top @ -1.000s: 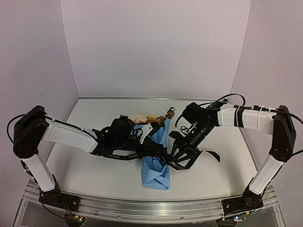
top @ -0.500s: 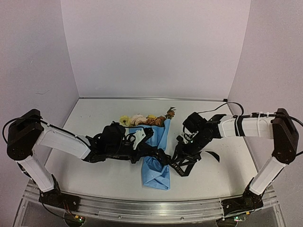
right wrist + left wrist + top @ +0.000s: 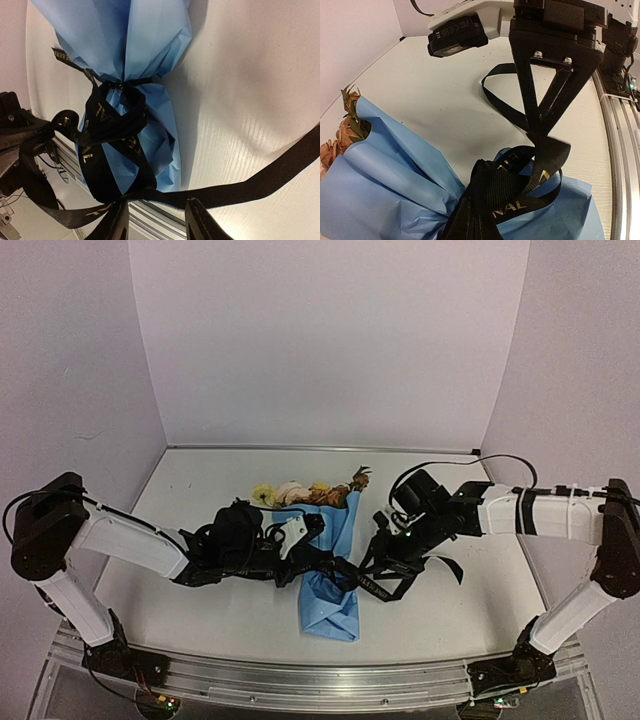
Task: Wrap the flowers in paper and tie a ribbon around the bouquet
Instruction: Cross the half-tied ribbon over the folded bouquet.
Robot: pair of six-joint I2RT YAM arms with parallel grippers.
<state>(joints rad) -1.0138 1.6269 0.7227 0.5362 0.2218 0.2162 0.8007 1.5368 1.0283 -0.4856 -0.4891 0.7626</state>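
Evidently mid-tie: the black ribbon (image 3: pixel 107 125) pinches the bouquet (image 3: pixel 325 540) at its waist as it lies mid-tabletop (image 3: pixel 200 480).
The left claw (image 3: pixel 541 131) is clamped on a ribbon loop above the blue paper (image 3: pixel 145 45), seemingly to keep tension. The right claw (image 3: pixel 159 206) stands partly apart and grips nothing; a loose strand crosses just ahead of it. The stems are hidden inside the paper, the right wrist view cuts off the flower heads (image 3: pixel 300 492), and whether a knot has formed is unclear.
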